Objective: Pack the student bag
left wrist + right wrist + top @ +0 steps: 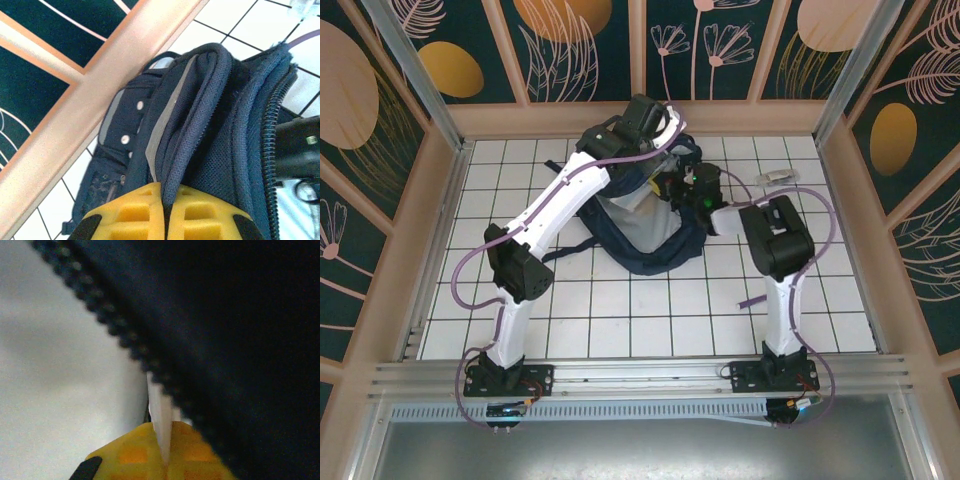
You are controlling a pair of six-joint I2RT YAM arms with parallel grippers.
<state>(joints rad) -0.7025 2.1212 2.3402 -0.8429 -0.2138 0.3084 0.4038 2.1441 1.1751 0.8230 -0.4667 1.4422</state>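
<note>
1. Left gripper (167,196) is closed, and its yellow fingers (140,214) pinch a padded navy fold at the top of the student bag (210,125).
2. Right gripper (162,434) is also closed. It pinches a thin white strip (159,407) that stands up between its yellow pads.
3. This strip lies just beside a dark zipper (115,335). I cannot tell if the strip belongs to the bag's lining.
4. From the top camera, the student bag (655,255) sits on the white tiled table (620,300), in the far middle part and near the back wall.
5. Its mouth looks open there, with a light grey inside between the navy sides.
6. The left arm (555,215) reaches diagonally across to the far top of the bag. The right arm (775,240) bends in from the right to the bag's right edge.
7. In the left wrist camera the bag leans close to a wooden rail (100,95) of the wall, and three small white snap buttons (132,122) show on a side pocket.
8. A black part of the other arm (300,150) is just beside the bag's zipper on the right.
9. A small clear object (780,177) lies on the table to the right of the bag, apart from it. What it is, I cannot tell.
</note>
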